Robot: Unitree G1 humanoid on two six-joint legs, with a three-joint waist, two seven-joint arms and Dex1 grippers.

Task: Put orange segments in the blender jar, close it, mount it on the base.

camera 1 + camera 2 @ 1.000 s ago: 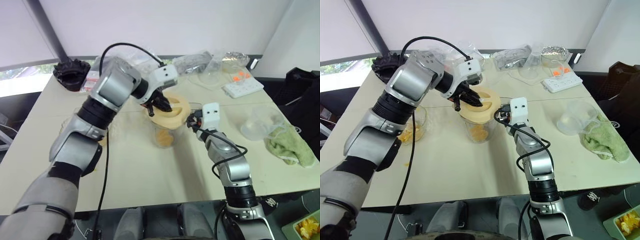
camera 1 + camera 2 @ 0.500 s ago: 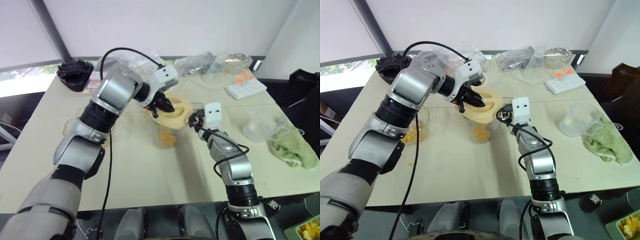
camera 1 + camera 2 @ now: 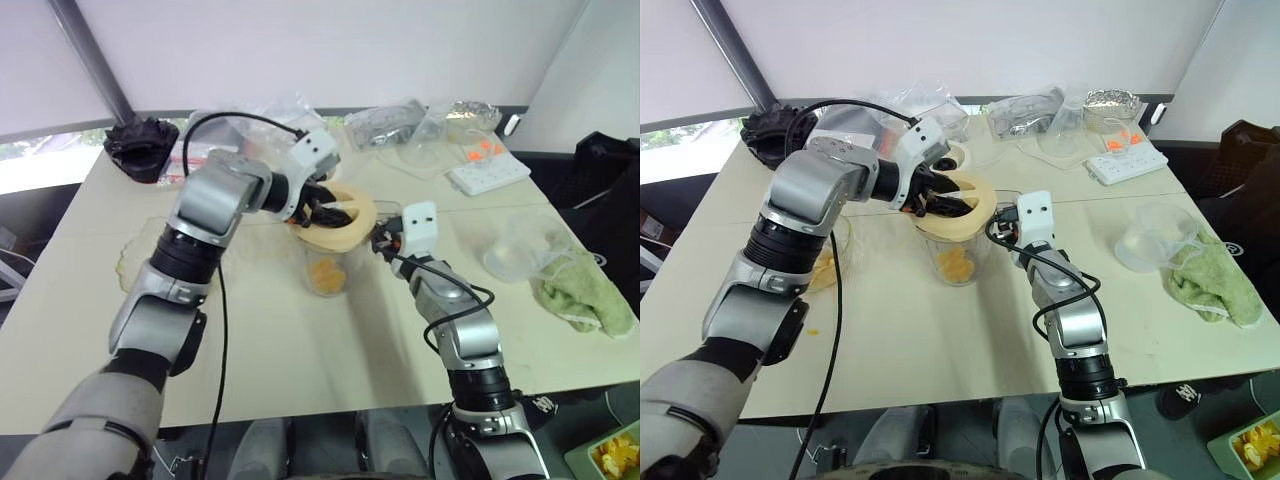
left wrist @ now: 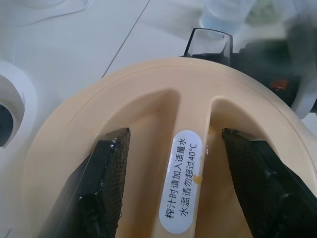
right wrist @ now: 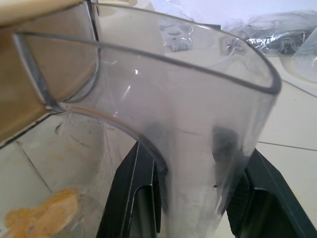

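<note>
The clear blender jar [image 3: 328,268] stands mid-table with orange segments [image 3: 325,272] lying at its bottom. A cream lid [image 3: 342,222] sits on its mouth, a little tilted. My left gripper [image 3: 322,208] reaches down onto the lid and is open: in the left wrist view its fingers [image 4: 106,178] stand apart on either side of the lid's labelled ridge [image 4: 183,183]. From the right side, my right gripper [image 3: 385,243] is shut on the jar's clear handle [image 5: 198,129]. The base [image 3: 954,156] sits behind the left arm.
A scalloped glass dish [image 3: 825,265] with more orange pieces lies left of the jar. At the back are a black ruffled lump [image 3: 140,148], plastic bags [image 3: 400,120] and a white power strip [image 3: 485,175]. A clear tub [image 3: 515,250] and green towel [image 3: 585,295] lie right.
My left gripper has opened off the lid's ridge and its wrist has turned. The lid stays on the jar. The right gripper has kept its hold on the handle.
</note>
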